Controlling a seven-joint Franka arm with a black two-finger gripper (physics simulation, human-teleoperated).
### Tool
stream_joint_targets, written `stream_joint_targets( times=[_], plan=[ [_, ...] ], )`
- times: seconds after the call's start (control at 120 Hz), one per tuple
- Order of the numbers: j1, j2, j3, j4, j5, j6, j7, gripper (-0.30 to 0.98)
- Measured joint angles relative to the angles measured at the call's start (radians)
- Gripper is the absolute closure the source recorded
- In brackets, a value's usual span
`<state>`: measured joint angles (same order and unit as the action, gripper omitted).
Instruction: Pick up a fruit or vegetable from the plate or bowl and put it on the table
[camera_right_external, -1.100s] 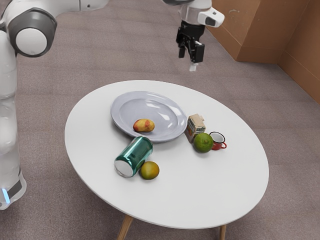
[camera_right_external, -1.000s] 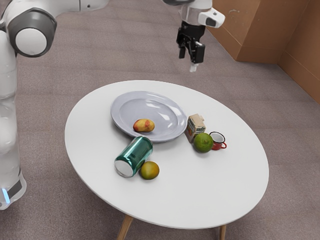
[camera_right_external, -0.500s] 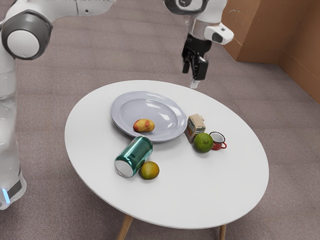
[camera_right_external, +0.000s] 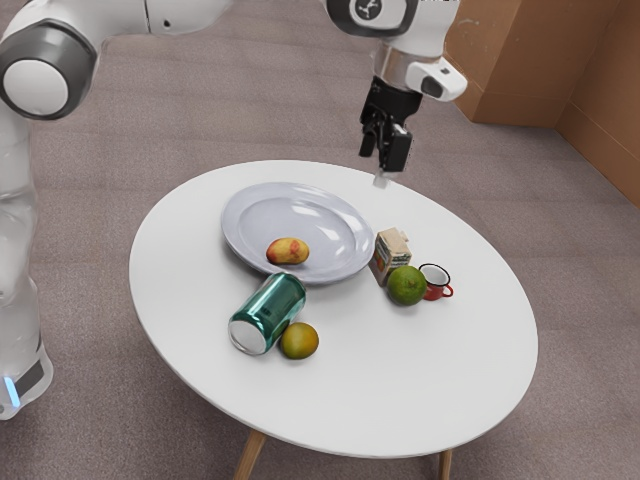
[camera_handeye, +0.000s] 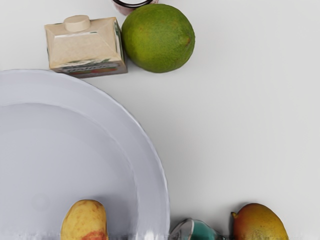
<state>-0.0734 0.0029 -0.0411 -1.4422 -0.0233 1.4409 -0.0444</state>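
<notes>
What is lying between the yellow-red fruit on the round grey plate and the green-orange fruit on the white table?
First the plate's rim, then the shiny green can, lying on its side. Both views show this.

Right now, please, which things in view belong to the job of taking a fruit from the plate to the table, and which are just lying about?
For the job:
- yellow-red fruit, on the plate
- table, where it should go

Just lying about:
- green can
- orange-green fruit beside it
- green fruit
- carton
- red mug
</notes>
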Motion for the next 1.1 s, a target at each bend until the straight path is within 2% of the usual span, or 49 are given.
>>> stream_joint_targets(
  times=[0.192, 0.292, 0.417, 0.583, 0.858, 1.1],
  plan=[
    [-0.009, -0.309, 0.049, -0.442, -0.016, 0.126, 0.006, 0.00],
    [-0.026, -0.388, 0.061, -0.555, -0.018, 0.176, 0.018, 0.00],
    [-0.033, -0.414, 0.065, -0.631, -0.020, 0.225, 0.031, 0.00],
    [-0.043, -0.427, 0.129, -0.675, -0.012, 0.260, 0.044, 0.00],
    [-0.042, -0.351, 0.178, -0.683, -0.006, 0.314, 0.061, 0.00],
    [-0.044, -0.319, 0.185, -0.724, 0.009, 0.380, 0.088, 0.00]
  ],
)
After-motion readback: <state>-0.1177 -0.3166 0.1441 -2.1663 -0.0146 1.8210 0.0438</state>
